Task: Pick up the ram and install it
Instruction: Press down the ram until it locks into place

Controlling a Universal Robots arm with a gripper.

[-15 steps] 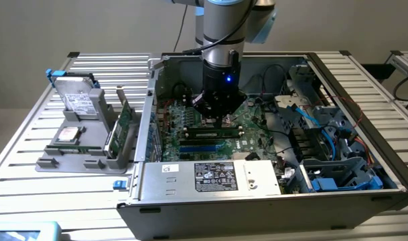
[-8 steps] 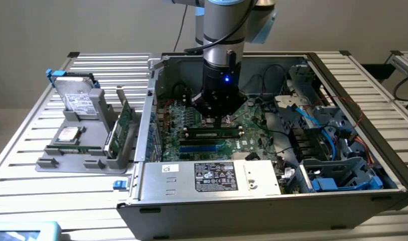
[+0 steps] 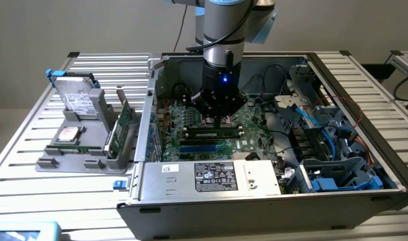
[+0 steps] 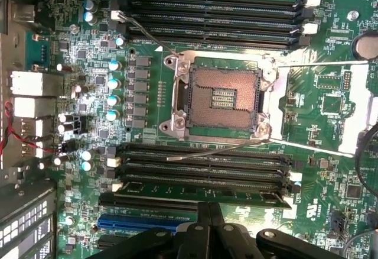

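Note:
The ram is a long dark-green stick with black chips. It lies along the black memory slot nearest my gripper, beside several empty slots. In the exterior view the ram sits on the motherboard inside the open computer case. My gripper hangs straight down just above it. In the wrist view my gripper is shut, its dark fingers pressed together over the middle of the stick. I cannot tell whether they touch it.
An open CPU socket lies past the slots, and a blue slot lies beside the ram. The power supply and blue cables crowd the case. A grey tray on the exterior view's left holds a hard drive and a green expansion card.

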